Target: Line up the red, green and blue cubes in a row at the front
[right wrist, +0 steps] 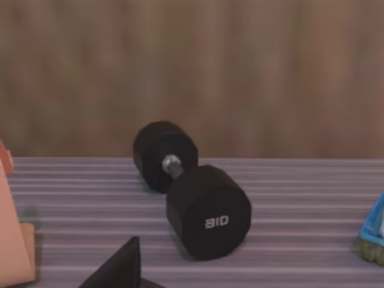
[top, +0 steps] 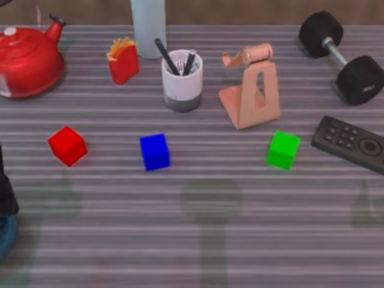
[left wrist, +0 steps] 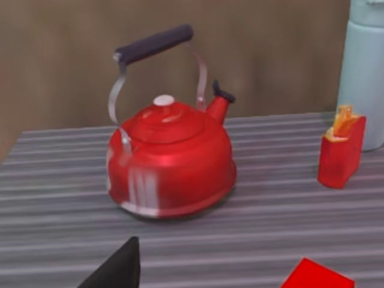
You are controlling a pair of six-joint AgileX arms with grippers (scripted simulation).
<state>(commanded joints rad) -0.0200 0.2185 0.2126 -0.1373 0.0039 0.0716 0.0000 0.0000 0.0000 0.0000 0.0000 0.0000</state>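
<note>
Left end effector (left wrist: pixel 114 267) (fingertip only), red cube (top: pixel 67 145)

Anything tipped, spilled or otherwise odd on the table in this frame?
Nothing is spilled or toppled. The red cube sits turned askew to the table's stripes, while the blue cube and green cube are nearly square. All three stand apart, untouched.

The left arm (top: pixel 7 207) sits parked at the table's left edge, only a dark and blue sliver of it in the top view. One dark fingertip (left wrist: pixel 117 267) of the left hand pokes into its wrist view. The right arm is outside the top view; its wrist view shows one dark fingertip (right wrist: pixel 120 267).
</note>
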